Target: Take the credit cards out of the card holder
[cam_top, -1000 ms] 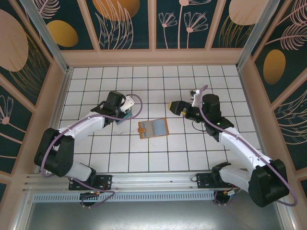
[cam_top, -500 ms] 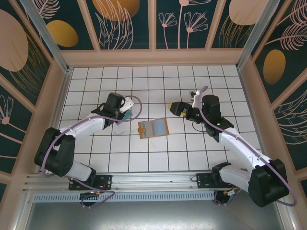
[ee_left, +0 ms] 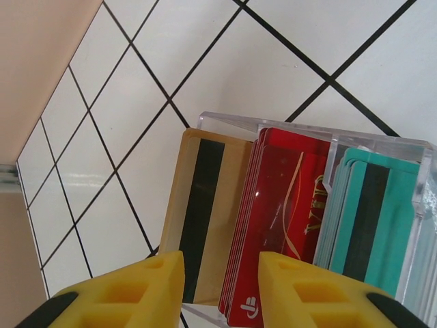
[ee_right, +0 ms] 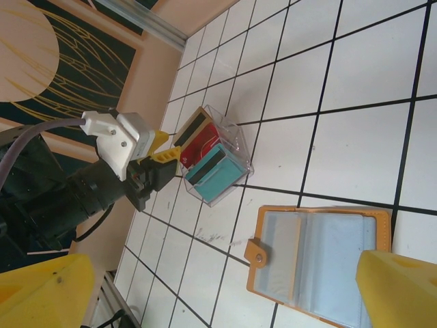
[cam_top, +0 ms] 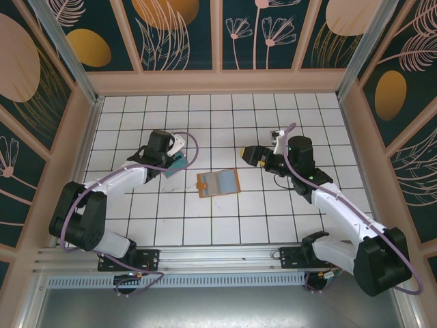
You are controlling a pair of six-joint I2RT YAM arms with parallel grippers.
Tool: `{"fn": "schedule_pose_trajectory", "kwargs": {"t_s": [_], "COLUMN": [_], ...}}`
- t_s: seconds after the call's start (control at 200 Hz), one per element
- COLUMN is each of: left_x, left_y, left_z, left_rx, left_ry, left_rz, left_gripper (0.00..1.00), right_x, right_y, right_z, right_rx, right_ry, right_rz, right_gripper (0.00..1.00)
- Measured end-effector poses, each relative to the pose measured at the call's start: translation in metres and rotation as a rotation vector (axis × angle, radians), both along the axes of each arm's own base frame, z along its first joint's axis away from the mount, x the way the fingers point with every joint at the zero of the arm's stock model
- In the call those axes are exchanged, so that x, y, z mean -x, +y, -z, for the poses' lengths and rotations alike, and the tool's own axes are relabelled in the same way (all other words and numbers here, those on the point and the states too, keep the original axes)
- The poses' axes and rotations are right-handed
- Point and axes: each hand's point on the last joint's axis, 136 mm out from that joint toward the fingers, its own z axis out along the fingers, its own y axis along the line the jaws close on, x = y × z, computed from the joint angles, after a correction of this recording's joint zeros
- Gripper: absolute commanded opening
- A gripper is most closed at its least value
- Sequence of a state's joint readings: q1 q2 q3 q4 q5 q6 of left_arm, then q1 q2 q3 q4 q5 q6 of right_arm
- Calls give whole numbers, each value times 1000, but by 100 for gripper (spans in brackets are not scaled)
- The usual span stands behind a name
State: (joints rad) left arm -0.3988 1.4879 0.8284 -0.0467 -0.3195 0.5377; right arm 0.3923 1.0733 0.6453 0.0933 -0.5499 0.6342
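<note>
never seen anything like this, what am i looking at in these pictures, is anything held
These are two robot arms bolted to a white tiled table, each ending in a yellow two-finger gripper. The wide picture looks down from above and behind them. The other two come from a camera on each wrist, looking past its own fingers. In the middle lies an open orange-brown card holder. Left of it stands a clear box with tan, red and teal credit cards side by side inside. The left gripper hovers at that box, jaws apart, holding nothing. The right gripper hangs wide open beside the card holder, empty.
</note>
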Motion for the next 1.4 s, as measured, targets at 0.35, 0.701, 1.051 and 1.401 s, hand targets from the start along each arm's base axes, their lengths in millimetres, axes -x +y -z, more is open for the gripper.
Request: {"fn": "schedule_pose_trajectory", "kwargs": {"t_s": [0.35, 0.701, 1.051, 1.401], "left_x": [-23, -34, -3, 48], "left_y": [-5, -8, -22, -45], "left_z": [-43, -107, -115, -37], "left_rx": [158, 402, 750, 1033], "left_ry": [-101, -174, -69, 245], "left_rz": [-130, -308, -432, -608], "left_gripper": [77, 99, 86, 72], "right_x": [0, -5, 0, 2], "right_y": [-1, 4, 23, 24], "right_z": [2, 31, 93, 149], "right_rx": [4, 106, 284, 377], "right_ry": [3, 53, 132, 238], "right_rz": [4, 21, -25, -26], "right_gripper": [99, 91, 34, 30]}}
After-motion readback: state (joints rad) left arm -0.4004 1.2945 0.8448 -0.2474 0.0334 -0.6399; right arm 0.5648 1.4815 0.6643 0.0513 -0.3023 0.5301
